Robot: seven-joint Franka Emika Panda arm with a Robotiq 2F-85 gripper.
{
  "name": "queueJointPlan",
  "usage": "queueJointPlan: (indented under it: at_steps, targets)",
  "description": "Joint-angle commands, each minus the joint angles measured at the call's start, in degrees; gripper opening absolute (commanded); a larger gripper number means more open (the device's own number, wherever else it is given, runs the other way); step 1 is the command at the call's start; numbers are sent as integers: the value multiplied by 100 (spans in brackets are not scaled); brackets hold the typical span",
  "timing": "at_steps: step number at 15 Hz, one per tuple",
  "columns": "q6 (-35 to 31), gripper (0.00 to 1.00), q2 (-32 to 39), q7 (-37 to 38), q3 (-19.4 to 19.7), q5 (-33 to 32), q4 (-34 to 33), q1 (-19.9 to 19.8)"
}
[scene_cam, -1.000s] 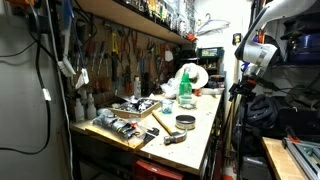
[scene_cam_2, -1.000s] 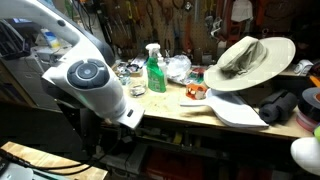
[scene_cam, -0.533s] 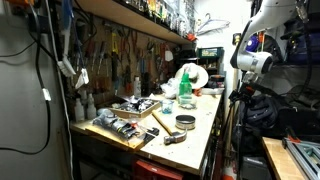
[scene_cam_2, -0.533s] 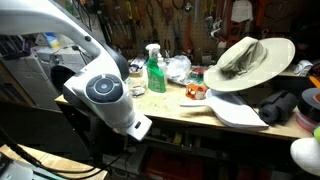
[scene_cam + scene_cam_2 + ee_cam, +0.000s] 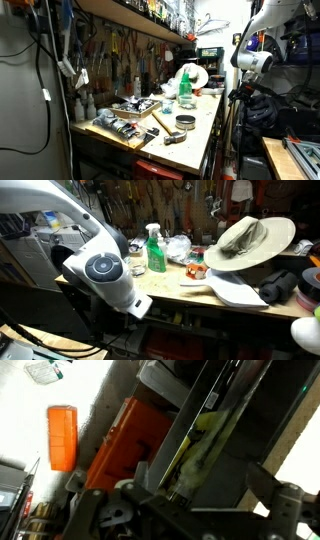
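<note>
Half second back to now, nothing shifted: arm (image 5: 255,58) sits parked off bench (image 5: 205,118) edge (bigger swing came before that). Jaws on gripper (image 5: 190,512) are spread fully open. Orange case (image 5: 125,445) lies ahead-left of jaws, apart. Spray bottle (image 5: 155,250) well away.

Dim, grainy workshop views; blown-out glare; blurred, tilted wrist view

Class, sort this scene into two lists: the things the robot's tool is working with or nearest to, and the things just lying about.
In hand: nothing; orange case, nearest the tool in the wrist view.
Lying about: green spray bottle and sun hat, on the workbench.
</note>
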State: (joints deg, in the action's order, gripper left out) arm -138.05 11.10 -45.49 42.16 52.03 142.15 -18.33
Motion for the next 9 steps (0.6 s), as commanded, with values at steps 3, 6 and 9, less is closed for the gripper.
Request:
queueJointPlan:
  at_steps: [3, 6, 9]
  targets:
    - [144, 100, 911, -587, -843, 396, -409, -1093]
    - [258, 100, 1401, -1047, -1253, 721, -781, -1712]
    - [404, 100, 1889, -1263, -1659, 952, -1295, -2312]
